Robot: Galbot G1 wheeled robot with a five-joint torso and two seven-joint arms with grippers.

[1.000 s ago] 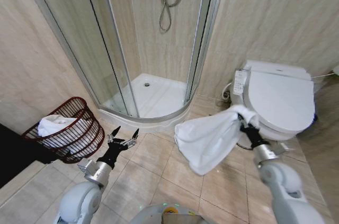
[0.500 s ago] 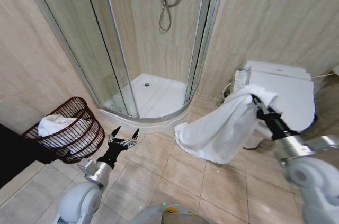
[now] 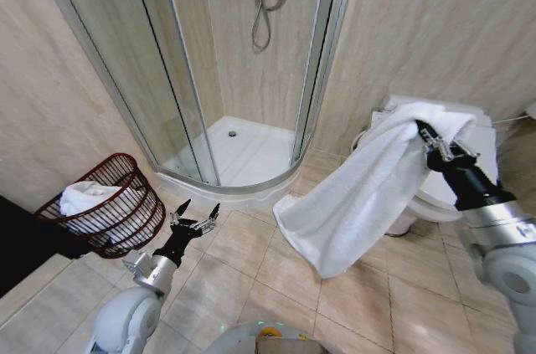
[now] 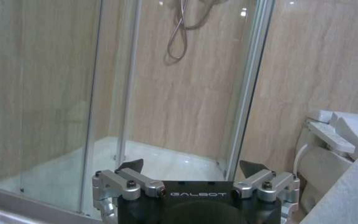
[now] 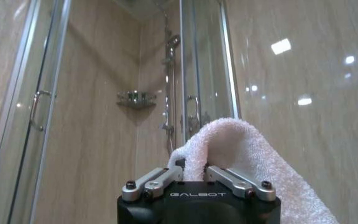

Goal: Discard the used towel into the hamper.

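Towel up in your right gripper, hamper off to the left.

Your right gripper [image 3: 435,146] pinches the white towel [image 3: 360,199] by one end, its lower end still on the floor by the toilet [image 3: 435,195]. Left gripper [image 3: 194,218] idles low, fingers spread, empty, near the hamper [image 3: 113,203], which holds another white towel.

This is a home bathroom. A curved glass shower enclosure [image 3: 243,61] fills the corner, with a white shower tray [image 3: 243,149], a hanging shower hose [image 3: 264,2] and a small wall rack [image 5: 136,98] inside. A white toilet [image 3: 431,187] stands against the beige tiled wall [image 3: 427,28], the floor tiles [image 3: 276,279] are beige too, and a dark wire hamper [image 3: 113,203] holding white cloth sits beside the shower.
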